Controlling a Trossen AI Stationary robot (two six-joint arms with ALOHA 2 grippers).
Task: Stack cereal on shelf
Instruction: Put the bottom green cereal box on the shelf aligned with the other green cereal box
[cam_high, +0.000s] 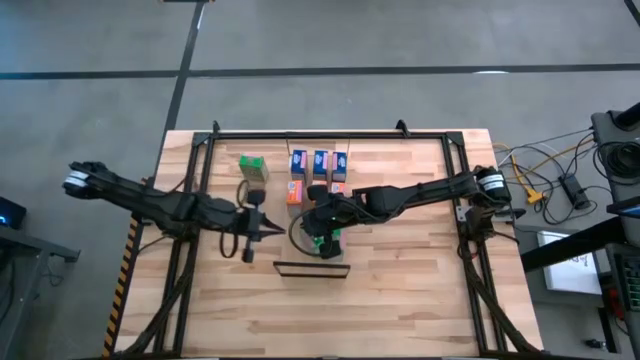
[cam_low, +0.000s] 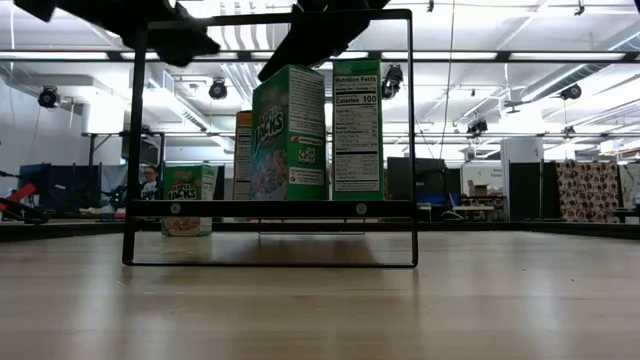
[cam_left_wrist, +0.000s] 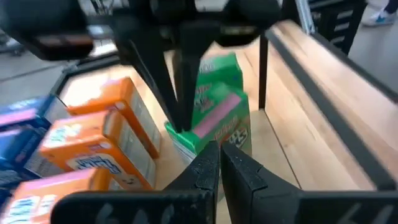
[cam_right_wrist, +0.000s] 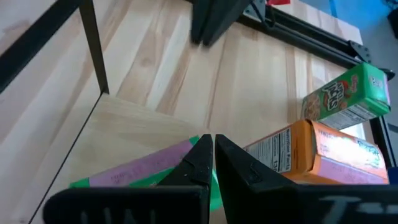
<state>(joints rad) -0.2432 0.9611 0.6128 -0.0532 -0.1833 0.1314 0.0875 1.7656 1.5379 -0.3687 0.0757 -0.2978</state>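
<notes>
Shelf (cam_low: 270, 209) with two green boxes (cam_low: 289, 132), three orange (cam_low: 243, 155).

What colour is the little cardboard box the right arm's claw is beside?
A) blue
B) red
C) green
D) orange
C: the right claw is shut empty beside a small green cardboard cereal box standing on the light wooden shelf.

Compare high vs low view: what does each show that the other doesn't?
Only the high view shows the blue boxes in a row, the whole tabletop, and the left gripper beside the right gripper. Only the low view shows the nutrition panel and the room behind. Both share the green box at the shelf frame, and a second green box standing apart.
</notes>
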